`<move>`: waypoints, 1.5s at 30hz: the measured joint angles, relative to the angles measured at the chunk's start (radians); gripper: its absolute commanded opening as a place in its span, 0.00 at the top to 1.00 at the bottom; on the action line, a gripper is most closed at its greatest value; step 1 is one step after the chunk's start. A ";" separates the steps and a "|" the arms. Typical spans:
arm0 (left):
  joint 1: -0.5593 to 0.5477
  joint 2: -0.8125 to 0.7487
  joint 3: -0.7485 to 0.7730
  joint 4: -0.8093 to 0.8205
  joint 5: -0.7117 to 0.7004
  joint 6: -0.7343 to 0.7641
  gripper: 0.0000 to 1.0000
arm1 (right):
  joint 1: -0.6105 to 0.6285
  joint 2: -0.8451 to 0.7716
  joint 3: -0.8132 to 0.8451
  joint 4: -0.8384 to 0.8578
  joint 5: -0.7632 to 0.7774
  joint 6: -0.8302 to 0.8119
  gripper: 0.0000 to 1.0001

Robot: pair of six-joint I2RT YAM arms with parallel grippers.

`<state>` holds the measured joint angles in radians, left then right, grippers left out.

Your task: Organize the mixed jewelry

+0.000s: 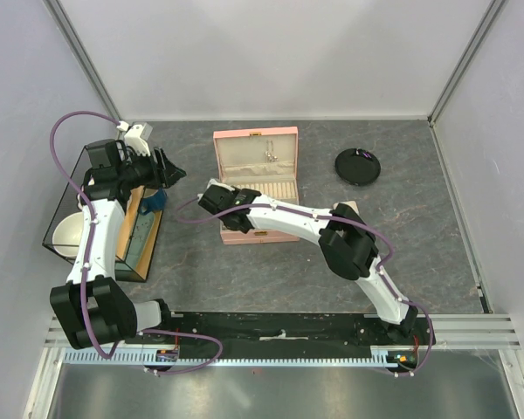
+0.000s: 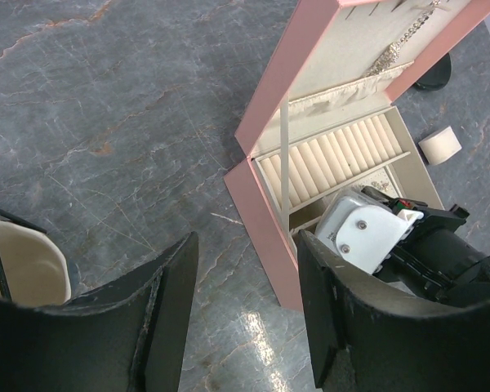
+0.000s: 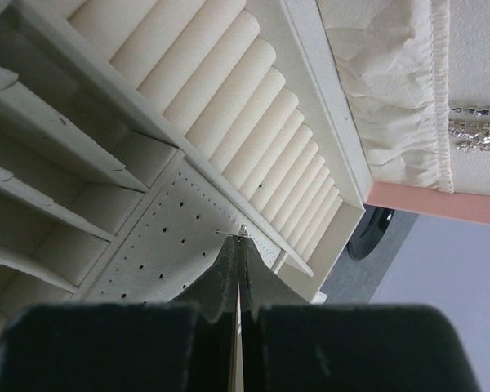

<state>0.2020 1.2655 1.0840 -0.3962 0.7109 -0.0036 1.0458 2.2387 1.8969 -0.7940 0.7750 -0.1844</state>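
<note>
The pink jewelry box point(image 1: 220, 157) stands open at the table's middle, and it also shows in the left wrist view point(image 2: 265, 237). My right gripper point(image 3: 242, 242) is shut on a tiny silvery earring stud point(image 3: 242, 232) with a thin pin. It holds the stud over the box's perforated cream panel point(image 3: 163, 245), beside the ring rolls point(image 3: 229, 106). From above, this gripper point(image 1: 211, 199) sits over the box's left side. Sparkly chains point(image 3: 478, 135) hang in the lid point(image 1: 269, 155). My left gripper point(image 2: 247, 253) is open and empty, left of the box above the table point(image 1: 170, 170).
A round black disc point(image 1: 358, 166) lies right of the box. A small beige pad point(image 2: 439, 145) sits by the box's right side. A black-framed rack with a white bowl point(image 1: 65, 234) stands at the left edge. Walls close the table on three sides.
</note>
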 measured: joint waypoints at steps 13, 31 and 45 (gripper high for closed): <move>0.006 0.000 0.000 0.000 0.002 0.000 0.41 | 0.019 0.020 0.007 -0.010 0.036 -0.004 1.00; 0.011 0.000 0.000 0.000 0.006 0.000 0.41 | 0.031 0.039 0.039 -0.031 0.042 -0.007 0.84; 0.013 0.000 0.000 0.000 0.006 0.000 0.41 | 0.038 0.039 0.040 -0.032 0.056 -0.006 0.77</move>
<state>0.2150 1.2655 1.0840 -0.3962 0.7174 -0.0036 1.0840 2.2772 1.9366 -0.8261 0.8314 -0.1909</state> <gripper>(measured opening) 0.589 0.226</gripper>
